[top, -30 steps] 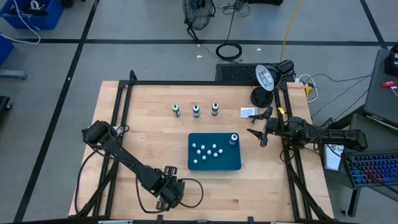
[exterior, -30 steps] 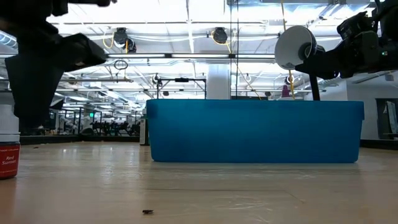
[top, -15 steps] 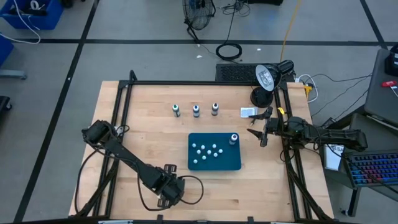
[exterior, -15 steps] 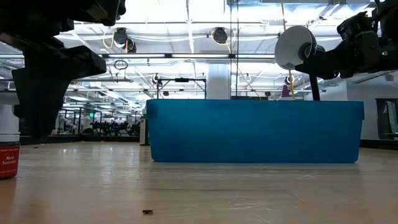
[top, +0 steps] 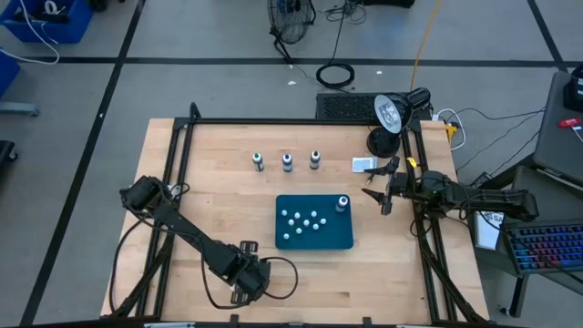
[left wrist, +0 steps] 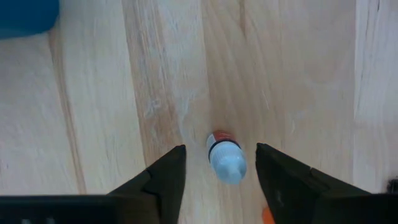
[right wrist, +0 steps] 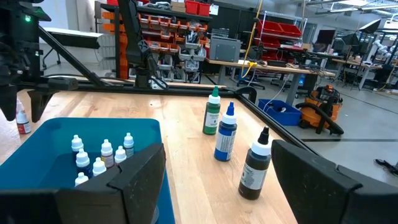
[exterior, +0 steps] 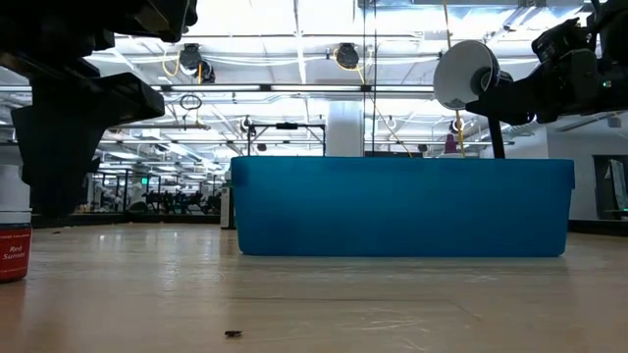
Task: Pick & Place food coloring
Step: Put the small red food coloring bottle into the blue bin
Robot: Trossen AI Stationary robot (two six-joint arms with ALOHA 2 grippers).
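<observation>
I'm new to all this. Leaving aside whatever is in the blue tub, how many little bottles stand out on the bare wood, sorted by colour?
Green bottle: 1
Blue bottle: 1
Black bottle: 1
Red-labelled bottles: 2
Total: 5

A pale wooden bench (top: pixel 228 210) with a black frame (top: pixel 173 164) along its edges carries a blue tray (top: pixel 314 239) near its middle. At the far right corner stands a round lamp (top: pixel 390 113) on a dark base (top: pixel 382 143) — a keyboard (top: pixel 346 107) lies just behind the bench there. On the grey floor beyond are a coiled black cable (top: pixel 336 75) and a fan (top: pixel 291 15). Further off — across the room — stand shelves with red bins (right wrist: pixel 186 25) and a blue crate (right wrist: pixel 283 112).
</observation>
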